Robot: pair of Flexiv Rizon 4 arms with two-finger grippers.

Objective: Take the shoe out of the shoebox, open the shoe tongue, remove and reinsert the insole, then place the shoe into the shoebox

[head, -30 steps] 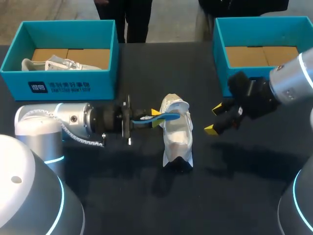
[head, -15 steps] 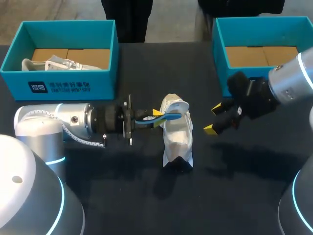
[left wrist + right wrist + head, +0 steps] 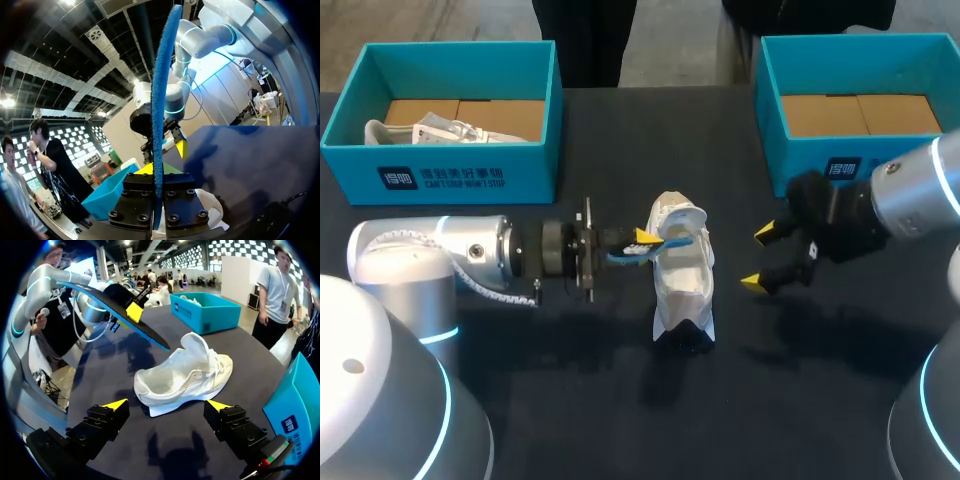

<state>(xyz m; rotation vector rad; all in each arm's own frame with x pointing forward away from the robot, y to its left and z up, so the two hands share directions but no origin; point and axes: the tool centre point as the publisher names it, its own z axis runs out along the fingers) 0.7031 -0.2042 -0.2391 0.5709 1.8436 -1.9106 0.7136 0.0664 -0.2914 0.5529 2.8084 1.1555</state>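
Left fingers pinch a thin blue insole near the white mesh sneaker standing on the black bench; right fingers are spread, holding nothing.

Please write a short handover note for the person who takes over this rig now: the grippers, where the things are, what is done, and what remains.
Left gripper: shut on the thin blue insole, held just above the sneaker's opening.
Right gripper: open, empty, beside the sneaker, not touching it.
White fabric sneaker: on the black table, tongue raised, between the left teal cardboard shoebox, which holds another white shoe, and the right teal cardboard shoebox.
Done: sneaker out, tongue open, insole out.
Left: reinsert the insole, put the sneaker into a shoebox.
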